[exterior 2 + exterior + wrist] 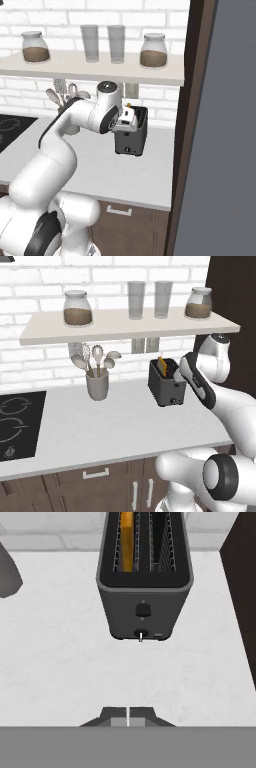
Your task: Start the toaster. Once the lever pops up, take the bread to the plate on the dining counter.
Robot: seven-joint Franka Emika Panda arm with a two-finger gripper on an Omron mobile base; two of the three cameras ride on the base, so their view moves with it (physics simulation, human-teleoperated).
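Hovering in front of the toaster [144,587] with the gripper [128,717] pressed together on nothing, probably so the joined tips can push the lever [143,609] down as one blunt point. Bread [127,542] standing upright in the left slot, waiting to be toasted. Toaster set back on the worktop [75,662] near the brick wall [30,363], dark cabinet side [242,587] close on the right, utensil cup [97,385] well apart to the left. Bare worktop ahead for the approach.

base views: behind arm, left/right, share toaster [167,383] | hand view: close, above toaster
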